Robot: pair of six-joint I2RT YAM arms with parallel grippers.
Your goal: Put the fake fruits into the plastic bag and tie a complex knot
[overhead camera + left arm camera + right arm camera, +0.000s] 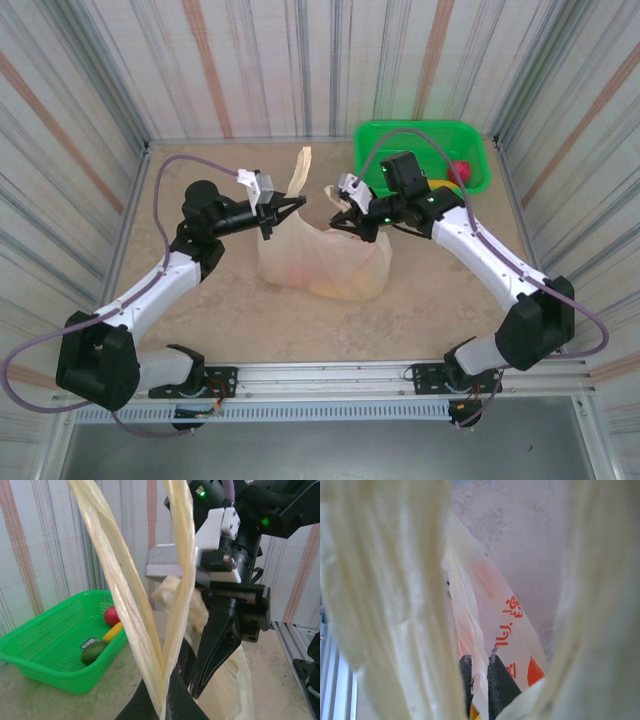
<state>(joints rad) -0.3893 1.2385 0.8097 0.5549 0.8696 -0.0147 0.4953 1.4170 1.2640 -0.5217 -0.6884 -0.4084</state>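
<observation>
Top external: left gripper (289,208) pinches crinkled cream handle strip (301,166); right gripper (346,222) opens at the other crinkled cream handle strip.

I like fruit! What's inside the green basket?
The basket holds a red fruit, a yellow one and a green one. From above, the right arm covers part of its floor, so more could hide there.

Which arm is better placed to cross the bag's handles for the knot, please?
Left, probably: its jaws hold a handle raised free to swing across, while the right jaws are opening at the other handle.
</observation>
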